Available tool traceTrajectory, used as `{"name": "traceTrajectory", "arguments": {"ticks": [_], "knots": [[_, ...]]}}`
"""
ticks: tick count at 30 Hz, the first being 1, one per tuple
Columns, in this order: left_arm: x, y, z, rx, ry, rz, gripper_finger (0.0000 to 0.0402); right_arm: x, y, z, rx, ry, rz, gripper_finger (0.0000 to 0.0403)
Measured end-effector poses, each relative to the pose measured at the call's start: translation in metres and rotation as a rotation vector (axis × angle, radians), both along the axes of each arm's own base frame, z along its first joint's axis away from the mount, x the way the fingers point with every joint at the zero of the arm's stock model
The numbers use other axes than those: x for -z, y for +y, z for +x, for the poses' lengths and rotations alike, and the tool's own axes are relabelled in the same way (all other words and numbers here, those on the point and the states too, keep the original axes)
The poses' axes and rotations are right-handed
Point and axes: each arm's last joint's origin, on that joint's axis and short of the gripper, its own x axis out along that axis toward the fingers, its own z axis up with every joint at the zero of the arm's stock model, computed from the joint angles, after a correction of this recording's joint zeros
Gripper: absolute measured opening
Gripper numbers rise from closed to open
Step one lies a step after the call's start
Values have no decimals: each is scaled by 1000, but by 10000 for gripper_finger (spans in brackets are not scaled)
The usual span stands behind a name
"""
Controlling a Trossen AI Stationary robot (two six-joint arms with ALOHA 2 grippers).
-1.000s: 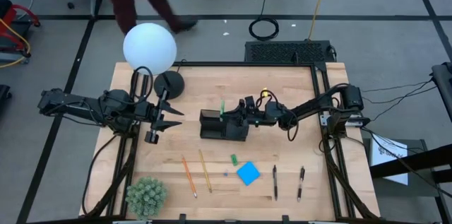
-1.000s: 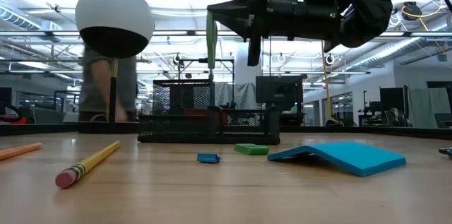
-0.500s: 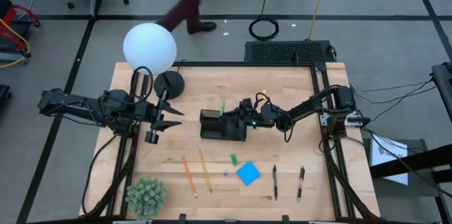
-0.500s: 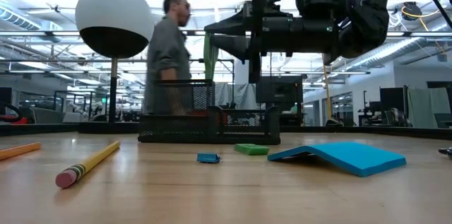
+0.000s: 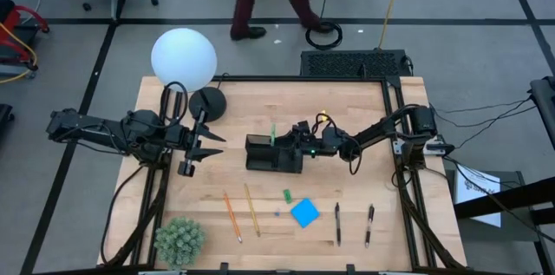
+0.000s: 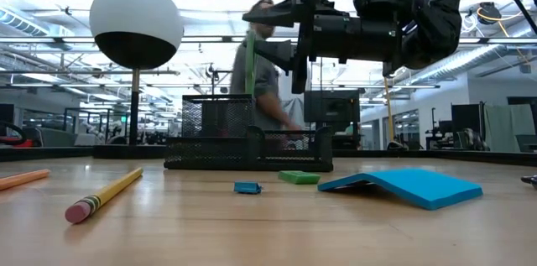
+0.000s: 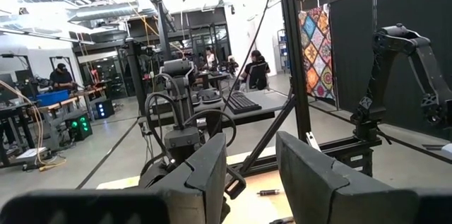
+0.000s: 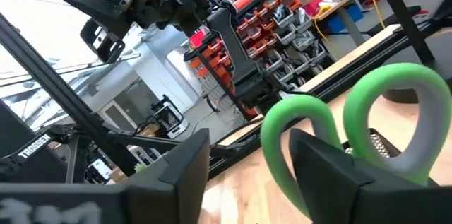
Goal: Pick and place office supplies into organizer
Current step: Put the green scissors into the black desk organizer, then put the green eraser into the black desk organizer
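Observation:
The black mesh organizer (image 5: 273,155) stands mid-table. The green-handled scissors (image 6: 249,60) stand upright in its taller section, handles up (image 8: 367,111). My right gripper (image 5: 288,139) hovers open over the organizer, reaching in level from the table's right, its fingertips beside the handles (image 6: 260,33). My left gripper (image 5: 212,140) waits open to the organizer's left. Two pencils (image 5: 241,214), a green piece (image 5: 287,195), a blue pad (image 5: 304,212) and two pens (image 5: 353,224) lie on the near half of the table. My right gripper has one finger (image 8: 332,174) in front of the scissors' green handle loops (image 8: 304,121). Whether that finger still touches them I cannot tell. The scissors stand upright in the organizer.
A white globe lamp (image 5: 184,56) on a round black base (image 5: 208,103) stands at the far left. A spiky green plant ball (image 5: 179,240) sits at the near left corner. A person walks on the floor beyond the far edge.
My right gripper has opened and let go of the scissors' handles after shifting slightly toward the table's left. The scissors stay upright in the organizer's taller section. A person has walked past behind the table.

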Motion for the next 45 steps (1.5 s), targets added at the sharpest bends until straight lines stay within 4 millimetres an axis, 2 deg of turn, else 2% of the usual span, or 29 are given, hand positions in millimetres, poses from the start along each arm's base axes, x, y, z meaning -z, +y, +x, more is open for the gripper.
{"name": "traceTrajectory", "arguments": {"ticks": [7,15,29,45], "knots": [[0,0,0,0,3,0,131,0,-3,0,5,-1,5,240],[0,0,0,1,3,-1,131,-6,-6,-2,-9,39,-4,265],[1,0,0,0,5,5,131,-35,-4,-19,49,198,-100,263],[1,0,0,0,5,5,131,-26,-5,-27,64,292,-120,257]]}}
